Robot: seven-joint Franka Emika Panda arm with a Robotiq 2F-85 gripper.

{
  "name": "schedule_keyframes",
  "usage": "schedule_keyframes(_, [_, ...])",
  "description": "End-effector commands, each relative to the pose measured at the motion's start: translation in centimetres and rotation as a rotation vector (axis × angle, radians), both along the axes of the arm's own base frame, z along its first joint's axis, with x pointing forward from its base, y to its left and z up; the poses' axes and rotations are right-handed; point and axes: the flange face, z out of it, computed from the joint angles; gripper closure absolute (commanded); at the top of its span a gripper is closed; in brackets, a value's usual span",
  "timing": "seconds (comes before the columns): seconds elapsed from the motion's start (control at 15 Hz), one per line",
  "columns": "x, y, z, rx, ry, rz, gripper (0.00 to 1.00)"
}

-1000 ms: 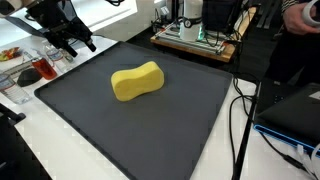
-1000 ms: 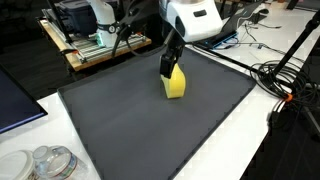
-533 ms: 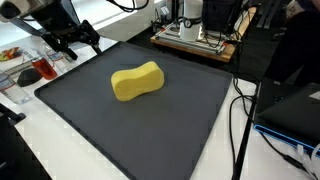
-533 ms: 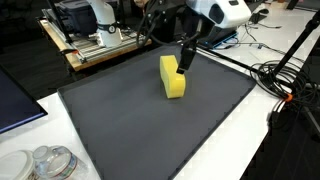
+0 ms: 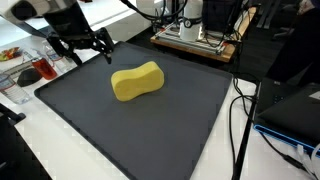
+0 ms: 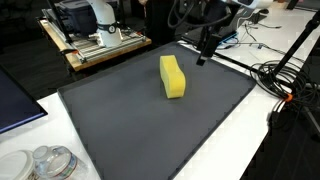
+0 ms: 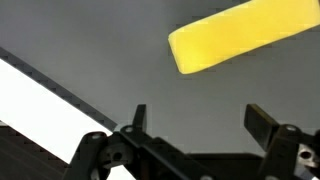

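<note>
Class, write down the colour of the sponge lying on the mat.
Yellow. The sponge shows best in an exterior view, on the dark grey mat.

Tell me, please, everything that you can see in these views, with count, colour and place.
sponge: one, yellow, lying near the middle of the mat
mat: one, dark grey, covering most of the table
table: one, white, showing around the mat
wooden board: one, light wood, behind the mat, carrying equipment
cables: several, black, on the table beside the mat
clear tubs: small cluster, transparent, on the table by a mat corner
gripper: one, black, open and holding nothing, above the mat's edge, apart from the sponge
</note>
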Motion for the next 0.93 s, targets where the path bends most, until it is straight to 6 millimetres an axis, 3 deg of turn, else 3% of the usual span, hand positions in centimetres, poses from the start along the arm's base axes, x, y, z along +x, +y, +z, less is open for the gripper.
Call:
schedule_keyframes(0.0, [-2.5,4.0,0.5,-0.077,-0.044,-0.085,0.0])
schedule_keyframes(0.53, [-8.0,13.8,-0.7,-0.276,-0.1,-0.419,0.0])
schedule_keyframes(0.73, [-10.2,15.0,-0.8,-0.312,-0.113,-0.585,0.0])
schedule_keyframes(0.87, [-11.4,14.7,-0.4,-0.321,-0.122,-0.696,0.0])
